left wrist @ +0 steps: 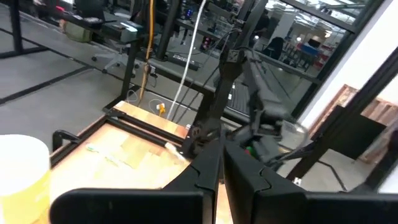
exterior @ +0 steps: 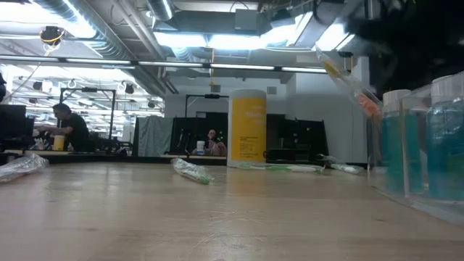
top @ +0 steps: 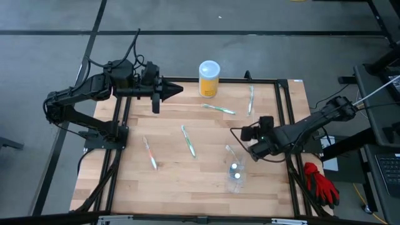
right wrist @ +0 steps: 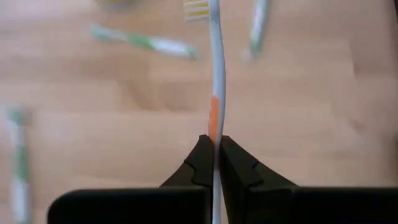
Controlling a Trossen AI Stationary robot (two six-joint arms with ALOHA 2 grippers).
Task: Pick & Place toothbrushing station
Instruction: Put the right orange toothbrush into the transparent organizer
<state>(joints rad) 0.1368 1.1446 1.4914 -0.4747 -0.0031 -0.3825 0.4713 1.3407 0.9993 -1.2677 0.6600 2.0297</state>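
Observation:
My right gripper (right wrist: 214,146) is shut on a white toothbrush with an orange patch (right wrist: 216,68), next to the clear plastic cup (top: 236,176) at the near right. In the low view the brush (exterior: 346,76) slants above the cup (exterior: 406,145), which holds two teal-blue bottles (exterior: 446,145). Several toothbrushes lie flat on the table: an orange-and-white one at the left (top: 150,153), and pale green-and-white ones, one in the middle (top: 189,141), two farther back (top: 219,109) (top: 251,100). My left gripper (top: 175,89) is shut and empty, held above the table's far left. My right gripper pinches the toothbrush's handle (right wrist: 214,132) between its two fingers, just behind the orange patch. The brush runs along the fingers and sticks out ahead of them, bristle head (right wrist: 196,7) farthest away. It is lifted clear of the table and tilted.
A yellow jar with a white lid (top: 209,78) stands at the far edge in the middle. Black frame rails (top: 284,119) run along the table's sides. A red glove (top: 320,182) lies off the table's right. The near left of the wooden top (top: 156,187) is bare.

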